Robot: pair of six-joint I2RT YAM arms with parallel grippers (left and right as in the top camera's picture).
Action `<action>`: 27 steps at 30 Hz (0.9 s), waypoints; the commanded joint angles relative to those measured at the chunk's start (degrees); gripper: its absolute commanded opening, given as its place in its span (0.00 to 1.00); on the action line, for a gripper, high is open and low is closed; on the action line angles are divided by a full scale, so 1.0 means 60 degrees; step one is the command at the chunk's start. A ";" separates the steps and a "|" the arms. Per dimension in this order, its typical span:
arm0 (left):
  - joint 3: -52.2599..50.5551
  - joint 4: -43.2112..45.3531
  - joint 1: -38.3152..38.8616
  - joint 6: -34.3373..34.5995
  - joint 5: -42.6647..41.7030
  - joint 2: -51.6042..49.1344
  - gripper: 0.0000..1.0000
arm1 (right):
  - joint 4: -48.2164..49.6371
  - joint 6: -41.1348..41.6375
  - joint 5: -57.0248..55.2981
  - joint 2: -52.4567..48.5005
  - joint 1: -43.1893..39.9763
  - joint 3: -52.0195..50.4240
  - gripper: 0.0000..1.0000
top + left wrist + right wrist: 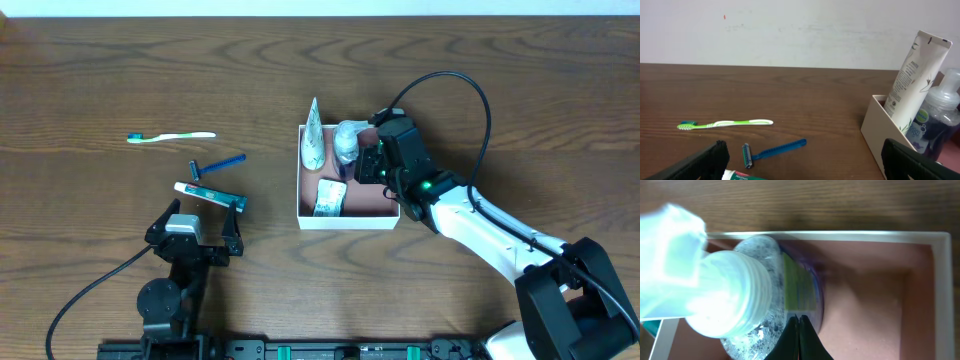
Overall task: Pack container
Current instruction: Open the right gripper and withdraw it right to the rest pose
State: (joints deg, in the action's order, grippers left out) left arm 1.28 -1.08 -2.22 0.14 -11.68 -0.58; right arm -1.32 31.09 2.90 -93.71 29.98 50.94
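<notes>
So, roughly halfway I'd say. The container [345,222] sits around the middle of the tabletop, a bit toward the right edge, and it's already got three things in it. There's a white tube [313,135] standing up in its far-left corner and a clear pump bottle [347,140] right beside that along the far wall. A small packet [330,197] lies near the front wall (can't tell what it is).

Not packed yet: a green toothbrush [170,137], a blue razor [215,165] and a toothpaste tube [208,192]. All three are out on the wood toward the left edge, well apart from the container.

The left tool [197,225] is spread wide and empty, just on the near side of the toothpaste, so my guess is that goes in next. The right tool [799,325] is pinched completely closed with nothing between its tips, hanging over the container just beside the bottle.
</notes>
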 commanded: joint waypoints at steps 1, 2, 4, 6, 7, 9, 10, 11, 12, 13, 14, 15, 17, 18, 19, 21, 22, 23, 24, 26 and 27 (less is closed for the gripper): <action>-0.0175 -0.0310 -0.0047 -0.0058 -0.0197 0.0058 0.98 | 0.0084 -0.0415 0.0280 -0.0087 0.0142 -0.0047 0.01; -0.0175 -0.0310 -0.0047 -0.0058 -0.0197 0.0058 0.98 | 0.0080 -0.0412 0.0280 -0.0091 0.0142 -0.0047 0.01; -0.0175 -0.0310 -0.0047 -0.0058 -0.0197 0.0058 0.98 | 0.0080 -0.0415 0.0284 -0.0091 0.0142 -0.0047 0.01; -0.0175 -0.0306 -0.0047 -0.0058 -0.0197 0.0058 0.98 | 0.0087 -0.0415 0.0310 -0.0091 0.0142 -0.0047 0.01; -0.0175 -0.0310 -0.0047 -0.0058 -0.0197 0.0058 0.98 | 0.0095 -0.0415 0.0313 -0.0091 0.0142 -0.0047 0.01; -0.0175 -0.0306 -0.0047 -0.0058 -0.0197 0.0058 0.98 | 0.0098 -0.0492 0.0310 -0.0091 0.0138 -0.0047 0.01; -0.0175 -0.0310 -0.0047 -0.0058 -0.0197 0.0058 0.98 | 0.0098 -0.0525 0.0306 -0.0091 0.0138 -0.0047 0.01; -0.0175 -0.0310 -0.0047 -0.0058 -0.0197 0.0058 0.98 | 0.0095 -0.0601 0.0302 -0.0091 0.0138 -0.0047 0.01; -0.0175 -0.0310 -0.0047 -0.0058 -0.0197 0.0058 0.98 | 0.0106 -0.0641 0.0288 -0.0091 0.0124 -0.0047 0.01; -0.0175 -0.0310 -0.0047 -0.0058 -0.0197 0.0058 0.98 | 0.0149 -0.0703 0.0237 -0.0091 0.0120 -0.0047 0.01; -0.0175 -0.0310 -0.0047 -0.0058 -0.0197 0.0058 0.98 | 0.0244 -0.0809 0.0186 -0.0091 0.0113 -0.0047 0.01; -0.0175 -0.0310 -0.0047 -0.0058 -0.0197 0.0058 0.98 | 0.0328 -0.0929 0.0160 -0.0091 0.0102 -0.0047 0.02; -0.0175 -0.0310 -0.0047 -0.0058 -0.0197 0.0058 0.98 | 0.0481 -0.1067 0.0164 -0.0091 0.0055 -0.0047 0.02; -0.0175 -0.0310 -0.0047 -0.0058 -0.0197 0.0058 0.98 | 0.0514 -0.1107 0.0164 -0.0091 0.0022 -0.0047 0.02; -0.0175 -0.0310 -0.0047 -0.0058 -0.0197 0.0058 0.98 | 0.0539 -0.1177 0.0168 -0.0091 -0.0007 -0.0047 0.01; -0.0175 -0.0310 -0.0047 -0.0058 -0.0197 0.0058 0.98 | 0.0543 -0.1304 0.0168 -0.0091 -0.0022 -0.0047 0.01; -0.0175 -0.0306 -0.0047 -0.0058 -0.0197 0.0058 0.98 | 0.0514 -0.1341 0.0168 -0.0091 -0.0022 -0.0047 0.01; -0.0175 -0.0310 -0.0047 -0.0058 -0.0197 0.0058 0.98 | 0.0470 -0.1337 0.0164 -0.0091 -0.0022 -0.0047 0.01; -0.0175 -0.0310 -0.0047 -0.0058 -0.0197 0.0058 0.98 | 0.0415 -0.1333 0.0164 -0.0091 -0.0022 -0.0047 0.01; -0.0175 -0.0310 -0.0047 -0.0058 -0.0197 0.0058 0.98 | 0.0353 -0.1308 0.0171 -0.0062 -0.0025 -0.0044 0.03; -0.0175 -0.0310 -0.0047 -0.0058 -0.0197 0.0058 0.98 | 0.0317 -0.1253 0.0175 -0.0022 -0.0033 -0.0044 0.04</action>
State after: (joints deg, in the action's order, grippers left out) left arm 1.28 -1.08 -2.22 0.12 -11.68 -0.58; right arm 0.91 24.62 4.10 -93.71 30.22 50.92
